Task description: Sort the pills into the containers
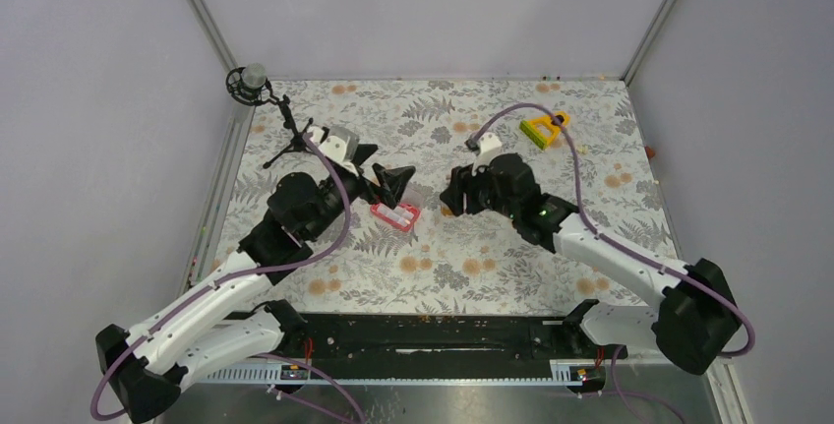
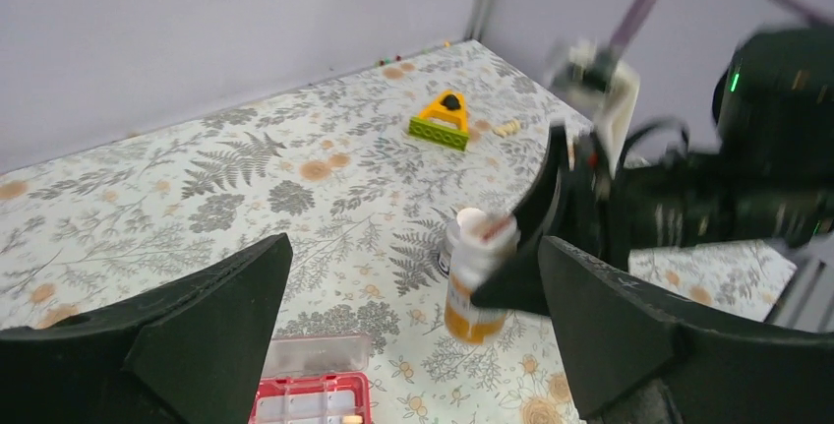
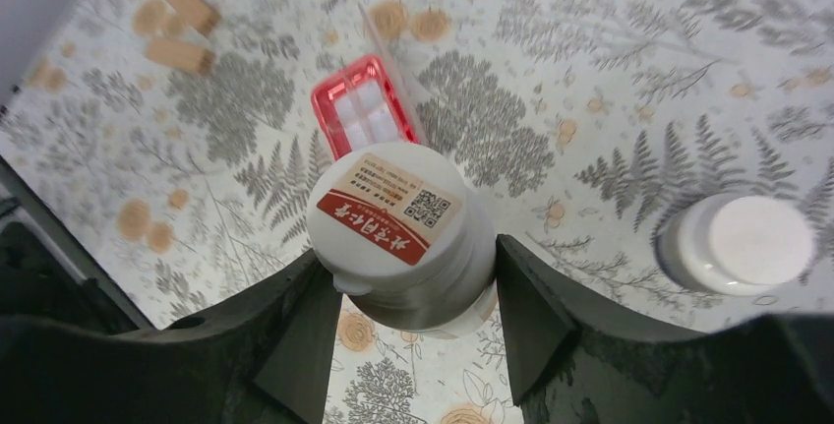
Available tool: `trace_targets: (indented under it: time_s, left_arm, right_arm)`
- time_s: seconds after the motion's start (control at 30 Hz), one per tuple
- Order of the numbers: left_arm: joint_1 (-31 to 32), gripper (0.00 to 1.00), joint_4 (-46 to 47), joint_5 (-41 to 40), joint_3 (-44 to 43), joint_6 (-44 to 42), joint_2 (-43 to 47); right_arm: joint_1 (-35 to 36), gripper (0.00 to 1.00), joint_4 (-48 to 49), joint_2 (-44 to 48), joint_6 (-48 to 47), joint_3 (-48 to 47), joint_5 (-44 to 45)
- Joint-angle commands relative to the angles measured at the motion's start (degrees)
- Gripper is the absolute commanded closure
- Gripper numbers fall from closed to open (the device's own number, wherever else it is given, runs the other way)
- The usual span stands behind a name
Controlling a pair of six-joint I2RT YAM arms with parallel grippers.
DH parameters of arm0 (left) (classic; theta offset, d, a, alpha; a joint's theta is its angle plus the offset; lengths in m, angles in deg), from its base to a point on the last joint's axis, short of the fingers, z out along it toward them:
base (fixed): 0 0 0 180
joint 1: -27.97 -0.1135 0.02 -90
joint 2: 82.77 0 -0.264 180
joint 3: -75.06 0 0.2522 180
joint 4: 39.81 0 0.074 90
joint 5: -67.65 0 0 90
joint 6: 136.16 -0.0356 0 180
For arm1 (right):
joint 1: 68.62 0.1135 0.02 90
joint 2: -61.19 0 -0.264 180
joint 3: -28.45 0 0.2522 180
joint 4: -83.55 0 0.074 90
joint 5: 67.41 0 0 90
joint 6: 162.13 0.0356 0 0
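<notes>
The red-pink pill tray (image 1: 395, 214) lies open on the flowered cloth, its clear lid folded back. It also shows in the left wrist view (image 2: 310, 399) and the right wrist view (image 3: 364, 114). One pale pill (image 2: 353, 420) lies in a compartment. My left gripper (image 1: 398, 183) is open and empty high above and behind the tray (image 2: 413, 345). My right gripper (image 1: 457, 193) is shut on a white bottle (image 3: 403, 237) with a red-labelled cap, held tilted to the right of the tray (image 2: 475, 281).
A second white bottle (image 3: 747, 242) stands on the cloth close behind the held one. A yellow wedge tool (image 1: 544, 127) lies at the back right, with a few pale grains (image 2: 506, 129) beside it. A small tripod (image 1: 280, 134) stands at the back left.
</notes>
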Motion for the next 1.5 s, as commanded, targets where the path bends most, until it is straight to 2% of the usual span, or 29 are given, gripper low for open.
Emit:
trace_targets:
  time_s: [0.0,0.37,0.47,0.7,0.73,0.8,0.87,0.93,0.97,1.07,1.13,1.3,1.47]
  left_arm:
    - [-0.59,0.01,0.74,-6.1,2.05,3.01,2.46]
    - [-3.17,0.01,-6.83,-7.91,-0.08,10.74,-2.02]
    - [-4.46,0.01,-7.16,-8.01,-0.33,12.15,-2.76]
    - [-5.88,0.01,-5.51,-8.55,1.35,13.18,-2.9]
    - [-6.05,0.01,-5.49,-7.75,1.25,12.97,-3.15]
    - [-6.09,0.01,-5.98,-7.16,0.82,12.27,-3.87]
    - [-6.13,0.01,-6.45,-7.54,0.3,12.17,-4.9]
    - [-6.17,0.01,-6.33,-5.84,-0.22,11.92,-5.74]
    - [-6.28,0.01,-6.29,-3.32,-0.69,11.1,-6.16]
    - [-6.53,0.01,-7.89,5.92,-3.88,9.86,-8.9]
    - [-6.96,0.01,-11.59,9.96,-7.16,9.95,-11.8]
    - [-7.03,0.01,-15.51,10.45,-11.1,12.2,-15.5]
    - [-7.47,0.01,-18.76,9.85,-12.86,14.32,-17.32]
  right_arm:
    - [5.94,0.7,16.94,-2.35,0.13,6.39,10.66]
    - [13.59,0.67,32.13,-15.06,3.36,13.29,29.73]
    - [14.73,0.65,34.54,-17.83,3.92,14.12,31.76]
    - [15.42,0.51,38.86,-20.09,4.81,18.52,33.52]
    - [15.4,0.48,38.09,-19.62,5.28,18.56,33.21]
    - [15.43,0.34,34.25,-17.7,6.29,17.49,32.64]
    - [15.42,0.2,26.2,-15.24,7.28,14.57,32.59]
    - [15.42,0.13,14.7,-12.84,7.58,10.45,32.31]
    - [15.42,0.11,11.88,-11.57,7.55,9.2,31.54]
    - [15.38,0.07,11.62,-6.46,6.42,9.6,28.19]
    - [15.21,0.06,9.62,-3.91,5.52,8.99,25.42]
    - [11.98,0.07,0.84,1.13,8.27,6.54,16.93]
    - [1.86,0.12,-6.6,4.51,14.84,5.45,4.78]
